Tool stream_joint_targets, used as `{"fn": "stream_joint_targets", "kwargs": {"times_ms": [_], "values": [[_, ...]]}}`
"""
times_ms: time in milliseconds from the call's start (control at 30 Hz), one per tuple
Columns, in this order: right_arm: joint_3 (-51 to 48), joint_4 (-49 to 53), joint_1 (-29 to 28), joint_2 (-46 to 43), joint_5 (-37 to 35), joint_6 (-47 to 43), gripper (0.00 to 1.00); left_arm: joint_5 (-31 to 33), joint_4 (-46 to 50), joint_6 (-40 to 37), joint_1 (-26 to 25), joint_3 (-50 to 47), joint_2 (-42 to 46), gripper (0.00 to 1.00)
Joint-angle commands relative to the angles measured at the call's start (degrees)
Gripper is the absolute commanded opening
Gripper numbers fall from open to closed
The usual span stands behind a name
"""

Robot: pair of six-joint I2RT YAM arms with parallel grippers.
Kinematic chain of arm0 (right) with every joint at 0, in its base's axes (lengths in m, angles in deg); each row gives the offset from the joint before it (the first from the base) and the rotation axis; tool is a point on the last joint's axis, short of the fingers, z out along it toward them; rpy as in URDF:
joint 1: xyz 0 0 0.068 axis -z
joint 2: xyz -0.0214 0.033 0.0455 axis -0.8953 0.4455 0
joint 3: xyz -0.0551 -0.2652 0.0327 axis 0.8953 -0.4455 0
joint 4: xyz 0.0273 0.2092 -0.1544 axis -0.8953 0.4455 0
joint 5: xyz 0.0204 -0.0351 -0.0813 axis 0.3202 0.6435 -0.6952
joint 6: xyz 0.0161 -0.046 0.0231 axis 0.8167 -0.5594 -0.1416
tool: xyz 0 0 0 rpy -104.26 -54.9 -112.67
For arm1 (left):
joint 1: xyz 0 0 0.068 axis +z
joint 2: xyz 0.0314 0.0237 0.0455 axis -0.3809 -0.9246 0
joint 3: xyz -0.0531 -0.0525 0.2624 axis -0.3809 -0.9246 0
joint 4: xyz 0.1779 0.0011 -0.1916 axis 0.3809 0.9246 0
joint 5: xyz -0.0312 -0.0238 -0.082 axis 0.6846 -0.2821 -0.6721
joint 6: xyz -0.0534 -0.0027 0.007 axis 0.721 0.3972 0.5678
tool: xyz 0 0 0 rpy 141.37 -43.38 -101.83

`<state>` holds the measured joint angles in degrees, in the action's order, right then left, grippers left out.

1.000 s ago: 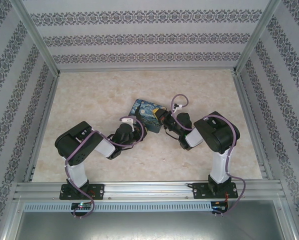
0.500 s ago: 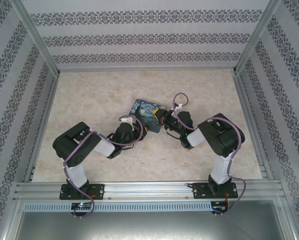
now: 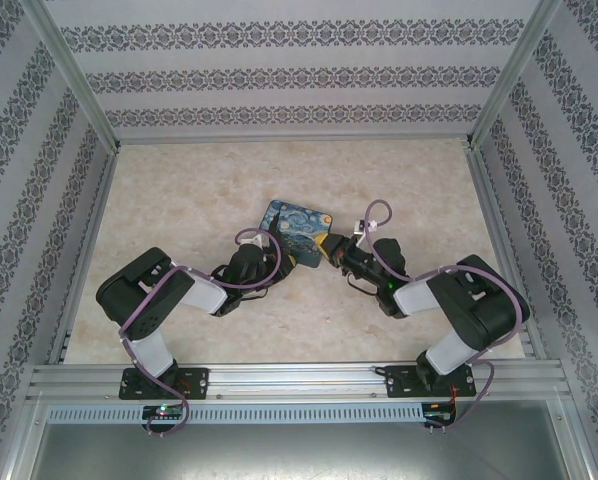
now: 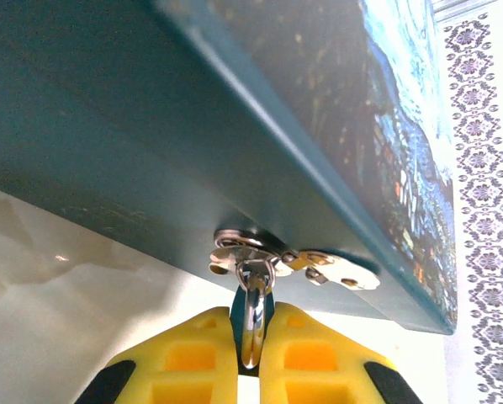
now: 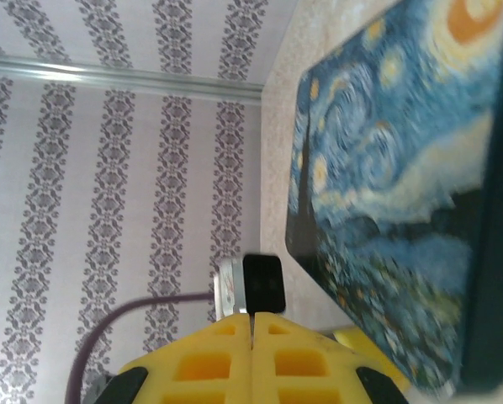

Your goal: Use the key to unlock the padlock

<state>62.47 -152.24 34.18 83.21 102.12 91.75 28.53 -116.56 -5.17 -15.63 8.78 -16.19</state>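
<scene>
Step in hand: steadying the lock for the key. All places are given from the box (image 3: 297, 228), which lies flat on the table (image 3: 179, 190), painted lid up.

- The left gripper (image 4: 250, 328) is at the box's near front wall, just under the lid edge. Its yellow fingers (image 4: 193, 349) pinch the padlock (image 4: 252, 313).
- The padlock's silvery loop hangs from the hasp (image 4: 331, 268) on that wall and runs down between the pads. The body is mostly hidden there, and no keyhole is visible.
- Reading: this hold stops the lock swinging on the hasp and fixes which way it faces for the other arm.
- The right gripper (image 5: 251, 324) is just off the box's right side above lid height, with the lid to its left. Its fingers (image 5: 298, 349) are pressed together, with no gap along the seam.
- I cannot make out the key. A small black block (image 5: 264, 282) with a silvery edge sits just past the tips, and a purple cable (image 5: 150, 307) runs toward it. I cannot tell whether it is a key head or a plug.
- From above, the two grippers flank the box's near edge, near each other but apart.

Judgement: early in the task. The lock is on the hasp and, as far as seen, unopened. The next move calls for fine alignment at the lock's lower end. Risks: the lock may twist in the pads, or a thin key may slip.
</scene>
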Motion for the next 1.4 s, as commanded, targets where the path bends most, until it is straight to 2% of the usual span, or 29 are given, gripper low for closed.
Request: {"fn": "stream_joint_targets", "kwargs": {"times_ms": [0,267,633,967,1367], "values": [[-3.2,0.4,-3.2,-2.7,-1.3,-2.4,0.0,-2.8,-5.3,3.9,0.7,-0.2,1.1,0.0],[-8.1,0.5,-8.6,-2.4,-7.5,-3.0,0.0,-5.1,-8.3,7.1,1.1,0.0,0.8,0.0],[-6.8,-3.7,-9.1,5.1,-10.1,0.1,0.0,-6.8,-14.1,12.8,1.5,-0.5,0.5,0.0],[-5.9,-3.2,-9.5,5.0,-14.1,3.1,0.0,-7.2,-14.5,14.0,1.5,-0.4,0.3,0.0],[-3.9,-3.6,-9.6,6.9,-14.7,3.8,0.0,-7.5,-15.2,14.8,1.5,-0.2,-0.1,0.0]]}}
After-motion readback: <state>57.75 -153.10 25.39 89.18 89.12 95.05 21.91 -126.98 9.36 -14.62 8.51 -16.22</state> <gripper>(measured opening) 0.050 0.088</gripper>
